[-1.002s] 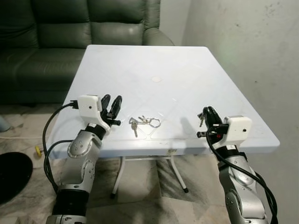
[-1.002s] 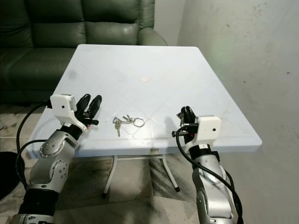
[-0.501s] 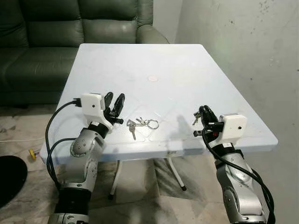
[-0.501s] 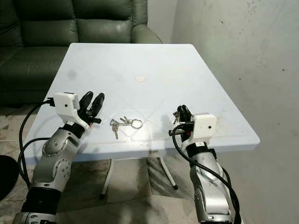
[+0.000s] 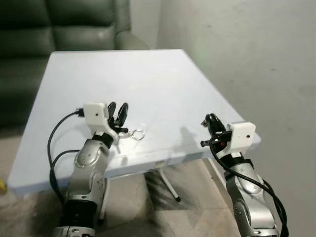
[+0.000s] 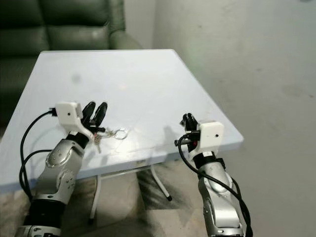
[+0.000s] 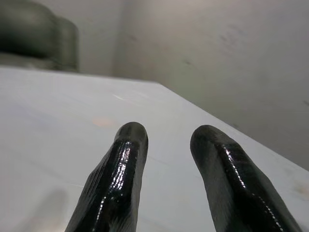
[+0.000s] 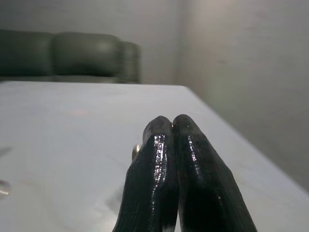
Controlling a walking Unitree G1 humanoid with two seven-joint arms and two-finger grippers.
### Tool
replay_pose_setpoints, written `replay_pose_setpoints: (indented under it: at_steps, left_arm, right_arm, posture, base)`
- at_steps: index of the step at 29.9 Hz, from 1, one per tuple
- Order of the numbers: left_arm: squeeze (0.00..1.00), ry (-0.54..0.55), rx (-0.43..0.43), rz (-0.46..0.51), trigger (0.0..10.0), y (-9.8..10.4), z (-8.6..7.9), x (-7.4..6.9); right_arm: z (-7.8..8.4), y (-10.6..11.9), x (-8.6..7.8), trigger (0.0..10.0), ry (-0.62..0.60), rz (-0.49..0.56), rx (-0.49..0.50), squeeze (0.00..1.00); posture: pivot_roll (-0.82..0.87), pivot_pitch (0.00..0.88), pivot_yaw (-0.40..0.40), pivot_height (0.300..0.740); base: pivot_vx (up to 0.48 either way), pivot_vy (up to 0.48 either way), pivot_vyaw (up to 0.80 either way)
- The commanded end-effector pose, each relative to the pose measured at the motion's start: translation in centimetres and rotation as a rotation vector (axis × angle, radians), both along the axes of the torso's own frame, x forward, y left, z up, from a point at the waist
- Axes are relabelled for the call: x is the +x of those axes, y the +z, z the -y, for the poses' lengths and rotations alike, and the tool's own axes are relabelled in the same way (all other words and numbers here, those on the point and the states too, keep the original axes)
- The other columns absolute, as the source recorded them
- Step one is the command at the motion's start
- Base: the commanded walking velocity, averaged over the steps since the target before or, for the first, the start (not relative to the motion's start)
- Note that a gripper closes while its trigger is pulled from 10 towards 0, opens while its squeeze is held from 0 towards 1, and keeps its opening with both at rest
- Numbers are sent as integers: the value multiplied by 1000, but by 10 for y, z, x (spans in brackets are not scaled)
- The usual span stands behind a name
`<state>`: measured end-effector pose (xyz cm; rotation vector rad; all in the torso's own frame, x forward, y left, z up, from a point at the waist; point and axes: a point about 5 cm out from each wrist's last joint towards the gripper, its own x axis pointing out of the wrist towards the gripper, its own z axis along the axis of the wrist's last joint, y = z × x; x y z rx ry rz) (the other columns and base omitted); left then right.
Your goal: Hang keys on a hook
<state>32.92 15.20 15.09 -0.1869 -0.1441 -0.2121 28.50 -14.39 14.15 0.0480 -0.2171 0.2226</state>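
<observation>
Nearest the viewer, two silver robot arms reach up from below toward a pale blue table (image 5: 163,84). The left gripper (image 5: 117,112) hovers just above the near part of the tabletop, its two black fingers (image 7: 120,164) a little apart with nothing between them. The right gripper (image 5: 211,121) sits near the table's near right corner; its two fingers (image 8: 186,159) are pressed together, and a small pale sliver peeks out beside them, part of a key held there. Just beside the left gripper, toward the table's middle, lies one bunch of keys (image 5: 132,133) on a ring, flat on the tabletop and partly hidden behind the gripper's fingers; the number of keys on the ring cannot be counted. Judging from this, the task is past its first step: a key is already picked up in the right gripper and is being carried off. The next move likely calls for turning further right, away from the table, with the key in the right gripper. No hook is visible yet, so one must then be found. Farther back stands one dark green sofa (image 5: 59,29), and a bare grey wall (image 5: 247,49) runs along the right.
</observation>
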Motion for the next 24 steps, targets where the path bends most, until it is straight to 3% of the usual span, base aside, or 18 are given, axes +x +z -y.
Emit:
replay_pose_setpoints:
  at_steps: [1,14,24]
  left_arm:
    - [0,-18,1,-6,10000,1,10,1]
    - [0,-7,28,-4,10000,-1,9,-2]
    - [0,11,33,-4,10000,1,0,-5]
  right_arm:
    - [7,1,0,10000,-19,0,-13,0]
    - [8,2,0,10000,-18,-2,-15,0]
    - [18,2,0,10000,-53,-2,-28,0]
  posture:
    - [121,0,-53,740]
    - [122,0,-56,740]
    - [123,0,-49,740]
  base:
    - [0,0,-763]
    - [0,0,-767]
    - [0,0,-766]
